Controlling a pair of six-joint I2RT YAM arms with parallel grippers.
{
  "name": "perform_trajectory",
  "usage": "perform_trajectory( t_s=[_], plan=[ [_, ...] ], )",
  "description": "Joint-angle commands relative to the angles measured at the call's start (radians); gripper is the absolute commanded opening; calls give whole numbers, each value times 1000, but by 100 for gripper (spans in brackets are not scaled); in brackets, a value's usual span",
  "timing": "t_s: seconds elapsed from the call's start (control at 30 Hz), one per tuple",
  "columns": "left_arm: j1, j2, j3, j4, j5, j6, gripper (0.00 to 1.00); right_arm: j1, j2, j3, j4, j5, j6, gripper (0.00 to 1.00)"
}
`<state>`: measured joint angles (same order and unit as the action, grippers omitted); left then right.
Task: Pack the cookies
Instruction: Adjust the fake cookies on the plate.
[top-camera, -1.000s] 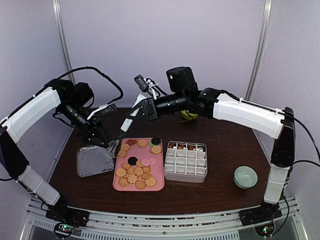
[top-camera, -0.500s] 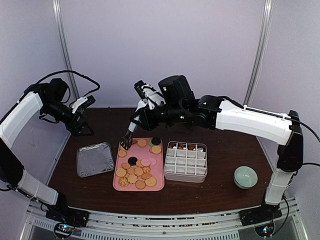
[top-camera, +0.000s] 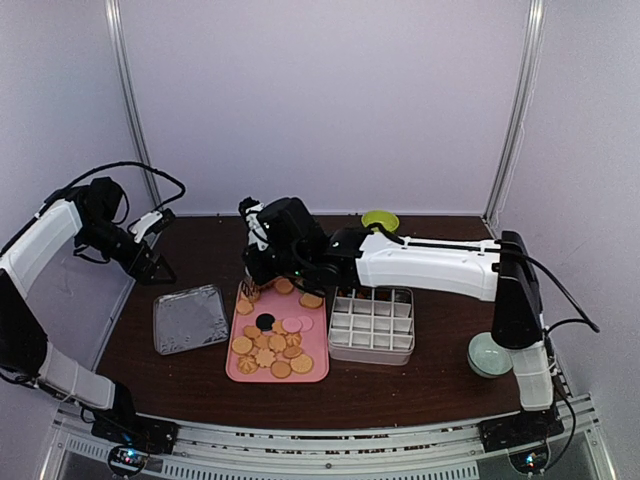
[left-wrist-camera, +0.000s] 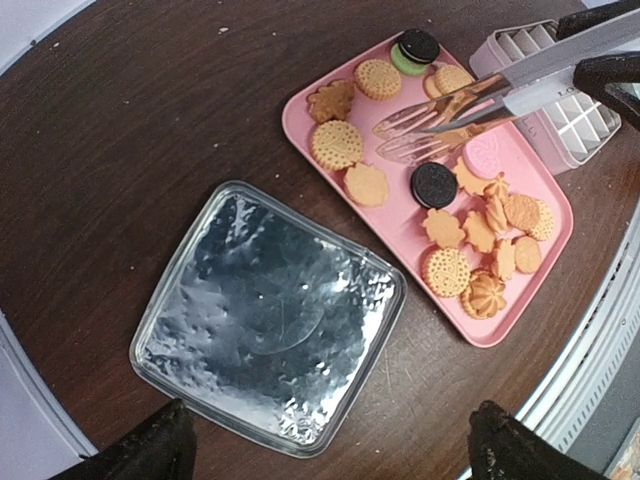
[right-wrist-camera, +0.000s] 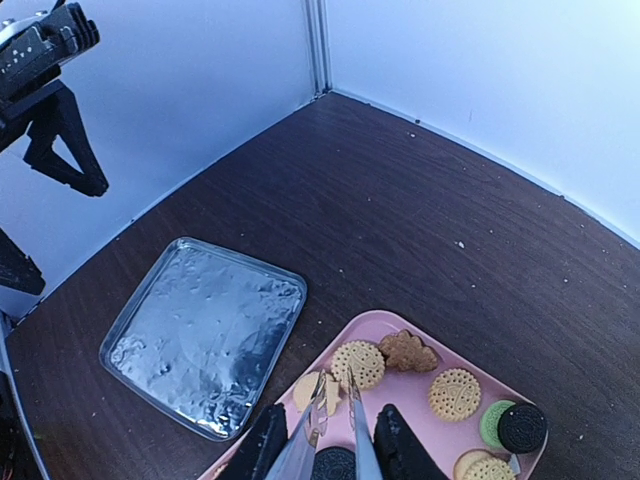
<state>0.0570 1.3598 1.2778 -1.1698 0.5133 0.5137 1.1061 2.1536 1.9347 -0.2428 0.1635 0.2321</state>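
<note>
The dark desk (top-camera: 440, 360) shows a job barely begun, as far as can be judged. The right arm reaches across it to the pink tray (left-wrist-camera: 400, 232), while the left arm is drawn back to the far left edge. The left gripper (left-wrist-camera: 325, 452) hangs above the foil tray (top-camera: 190, 318) with its jaws spread wide and nothing between them. The white divided box (top-camera: 370, 353) stands just beside the pink tray on its right. The compartments that show look bare, and the back row is hidden under the right arm, so I cannot tell whether anything has been packed there. The foil tray shows only its crinkled bottom. The right gripper (right-wrist-camera: 330, 450) has its jaws pinched on the handle of the metal tongs (right-wrist-camera: 335, 400). The tong tips are down at the far end of the pink tray, straddling or just over a pale biscuit; whether they have closed on it is not clear. The cookies (top-camera: 268, 343) lie almost all on the pink tray, roughly two dozen of them, golden ones with two pink ones and two black ones. Nearly the whole batch is left to carry over, one piece at a time.
</note>
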Motion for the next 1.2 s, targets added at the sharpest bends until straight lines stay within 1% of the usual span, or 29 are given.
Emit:
perform_trajectory(
  t_s=[0.0, 0.23, 0.93, 1.17],
  plan=[
    [40, 14, -15, 50, -1, 11, 98, 4, 19, 55, 67, 81, 4, 30],
    [45, 47, -29, 58, 2, 17, 98, 4, 61, 58, 80, 92, 9, 36],
    [45, 52, -40, 44, 17, 32, 98, 5, 124, 73, 122, 44, 91, 36],
    [46, 52, -46, 41, 22, 37, 98, 5, 72, 38, 138, 72, 81, 36]
  ],
)
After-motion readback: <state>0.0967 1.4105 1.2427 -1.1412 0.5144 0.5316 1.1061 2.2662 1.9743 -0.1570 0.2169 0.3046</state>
